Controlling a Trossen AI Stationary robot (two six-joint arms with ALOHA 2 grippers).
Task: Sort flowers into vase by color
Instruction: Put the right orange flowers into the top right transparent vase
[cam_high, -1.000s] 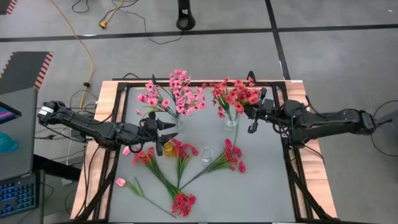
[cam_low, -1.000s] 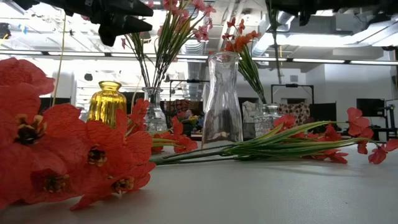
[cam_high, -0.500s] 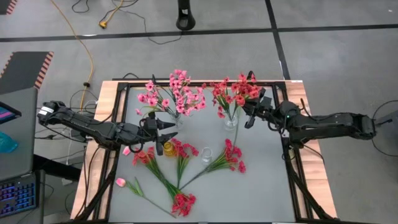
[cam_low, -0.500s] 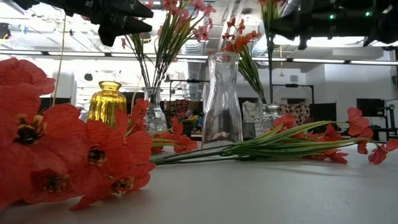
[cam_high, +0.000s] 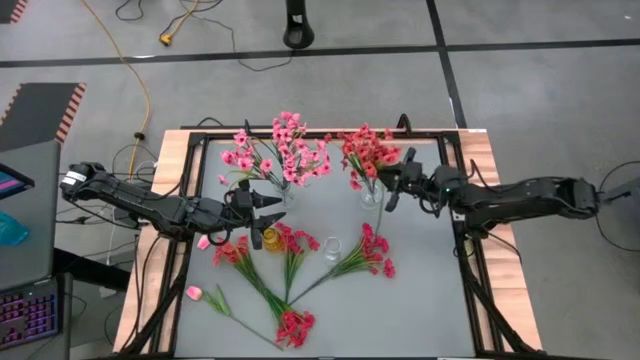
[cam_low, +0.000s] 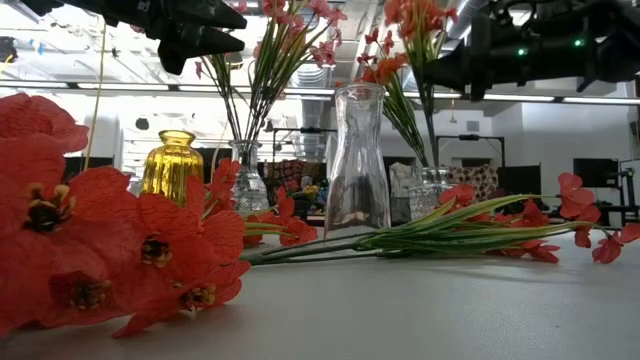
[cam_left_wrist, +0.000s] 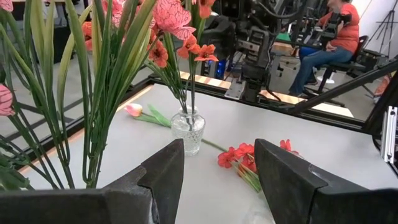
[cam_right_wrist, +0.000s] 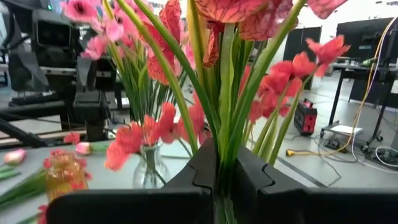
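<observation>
Gripping upright red sprig (cam_right_wrist: 225, 93), right tool (cam_right_wrist: 221, 180)

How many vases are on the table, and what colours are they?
Yellow vase: 1
Clear vases holding flowers: 2
Empty clear vase: 1
Total: 4 vases
</observation>
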